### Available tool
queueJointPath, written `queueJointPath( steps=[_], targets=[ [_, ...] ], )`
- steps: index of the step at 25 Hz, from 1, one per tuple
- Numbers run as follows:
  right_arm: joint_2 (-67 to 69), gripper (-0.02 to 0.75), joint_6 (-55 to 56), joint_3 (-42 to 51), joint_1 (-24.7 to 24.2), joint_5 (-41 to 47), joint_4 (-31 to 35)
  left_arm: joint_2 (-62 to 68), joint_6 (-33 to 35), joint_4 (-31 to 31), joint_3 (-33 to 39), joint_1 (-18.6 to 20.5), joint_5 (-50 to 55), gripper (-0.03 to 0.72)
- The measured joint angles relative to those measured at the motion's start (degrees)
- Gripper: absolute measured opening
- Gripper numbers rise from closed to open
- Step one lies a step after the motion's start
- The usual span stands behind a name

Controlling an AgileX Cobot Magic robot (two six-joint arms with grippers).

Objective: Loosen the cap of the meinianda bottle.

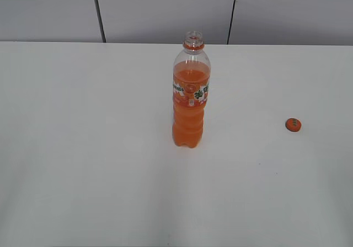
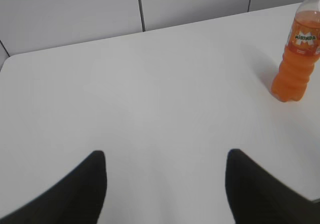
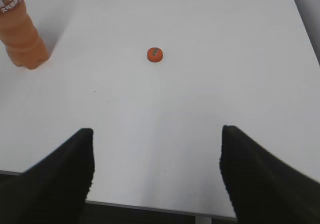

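The meinianda bottle (image 1: 191, 95) stands upright mid-table with its neck open and no cap on it. It also shows at the right edge of the left wrist view (image 2: 297, 59) and the top left of the right wrist view (image 3: 19, 31). The orange cap (image 1: 293, 125) lies flat on the table to the bottle's right, also in the right wrist view (image 3: 155, 54). My left gripper (image 2: 165, 159) is open and empty, well left of the bottle. My right gripper (image 3: 156, 136) is open and empty, near the table's front edge, short of the cap. Neither gripper shows in the exterior view.
The white table (image 1: 83, 148) runs back to a grey panelled wall (image 1: 165, 10). Its front edge (image 3: 150, 206) lies just under my right gripper, and its right edge (image 3: 302, 24) is to the cap's right.
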Motion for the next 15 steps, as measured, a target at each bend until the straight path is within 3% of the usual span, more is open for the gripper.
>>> queueJointPath(
  steps=[15],
  targets=[
    [0.0,0.586,-0.15,0.17,0.0,0.0,0.0,0.0,0.0,3.37,0.0,0.0,-0.05,0.454]
  ],
)
